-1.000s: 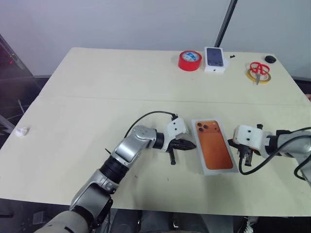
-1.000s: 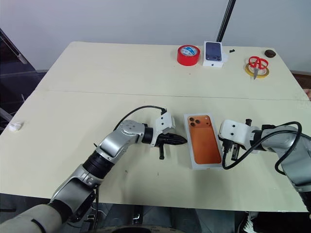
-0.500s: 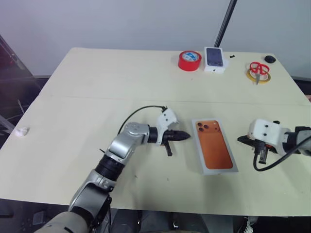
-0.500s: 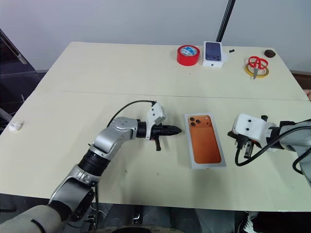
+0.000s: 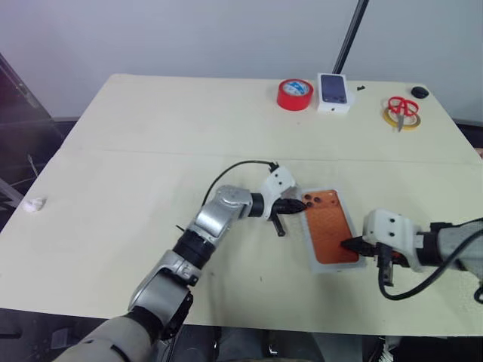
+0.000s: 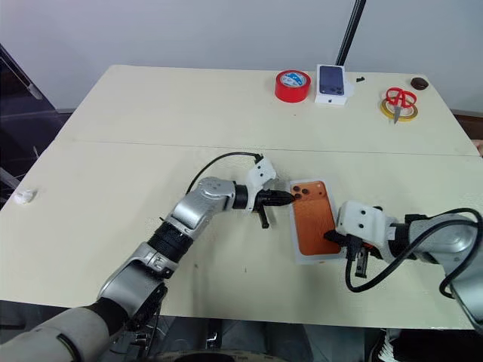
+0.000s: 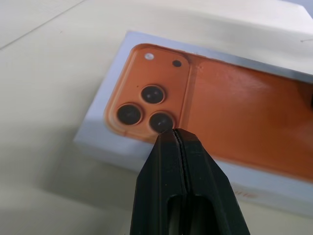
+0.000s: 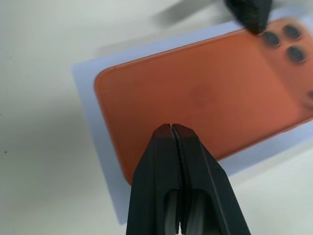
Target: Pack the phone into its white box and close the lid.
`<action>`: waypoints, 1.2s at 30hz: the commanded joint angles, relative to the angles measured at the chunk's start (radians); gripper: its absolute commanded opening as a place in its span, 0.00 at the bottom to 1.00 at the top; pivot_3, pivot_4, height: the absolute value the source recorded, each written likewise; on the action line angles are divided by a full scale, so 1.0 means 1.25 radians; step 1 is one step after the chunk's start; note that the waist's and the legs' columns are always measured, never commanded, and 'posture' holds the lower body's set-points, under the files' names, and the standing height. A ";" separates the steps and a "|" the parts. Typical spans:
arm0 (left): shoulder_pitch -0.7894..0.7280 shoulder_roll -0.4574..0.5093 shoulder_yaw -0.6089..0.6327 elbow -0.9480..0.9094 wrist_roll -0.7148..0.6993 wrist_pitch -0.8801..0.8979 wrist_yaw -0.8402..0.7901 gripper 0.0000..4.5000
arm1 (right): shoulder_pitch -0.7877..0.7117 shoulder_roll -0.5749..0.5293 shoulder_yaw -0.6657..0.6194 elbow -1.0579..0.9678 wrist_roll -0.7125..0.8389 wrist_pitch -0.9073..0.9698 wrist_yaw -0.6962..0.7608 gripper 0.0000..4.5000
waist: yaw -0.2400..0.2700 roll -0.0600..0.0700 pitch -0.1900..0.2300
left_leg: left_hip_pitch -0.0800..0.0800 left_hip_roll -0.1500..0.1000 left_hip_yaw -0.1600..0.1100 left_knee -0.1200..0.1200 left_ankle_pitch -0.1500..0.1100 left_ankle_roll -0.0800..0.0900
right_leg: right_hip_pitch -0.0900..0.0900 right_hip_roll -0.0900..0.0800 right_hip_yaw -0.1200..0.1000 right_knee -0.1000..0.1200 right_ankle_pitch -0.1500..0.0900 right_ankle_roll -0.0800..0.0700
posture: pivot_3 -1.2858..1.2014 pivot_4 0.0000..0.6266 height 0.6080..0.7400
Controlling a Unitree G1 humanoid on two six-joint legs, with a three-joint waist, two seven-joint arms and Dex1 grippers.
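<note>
While the head views show the copper-orange phone [image 5: 330, 228] pictured on the lid of the closed white cardboard box [image 5: 311, 255] on the pale counter [image 5: 151, 151], the wrist views reveal the left pincer [image 7: 174, 134] and right pincer [image 8: 170, 128] both pressed together over it, holding nothing.

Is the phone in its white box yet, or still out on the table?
In. The lid is on, with its white border framing the phone pictured on it.

Matt orange phone [image 7: 234, 112] picture (smooth), white cardboard box [image 7: 105, 125]
</note>
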 commanded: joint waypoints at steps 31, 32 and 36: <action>0.047 0.118 -0.079 -0.150 0.023 0.020 -0.098 0.00 | -0.150 -0.015 0.036 0.192 -0.095 -0.079 -0.093 0.01 | -0.001 0.000 0.000 | -0.001 0.000 0.000 0.006 -0.002 0.004 | 0.002 0.000 0.000 0.000 -0.001 0.001 | 0.52 0.24 0.89; 0.043 0.115 -0.084 -0.144 0.026 0.020 -0.103 0.00 | -0.152 -0.011 0.046 0.194 -0.098 -0.087 -0.091 0.01 | -0.001 0.000 0.000 | -0.001 0.000 0.000 0.006 -0.002 0.004 | 0.002 0.000 0.000 0.000 -0.001 0.001 | 0.52 0.24 0.89; 0.037 0.102 -0.091 -0.124 0.041 0.005 -0.104 0.00 | -0.171 0.014 0.077 0.174 -0.087 -0.079 -0.088 0.01 | -0.001 0.000 0.000 | -0.001 0.001 0.000 0.007 -0.002 0.004 | 0.002 0.000 0.000 0.001 -0.001 0.001 | 0.52 0.24 0.89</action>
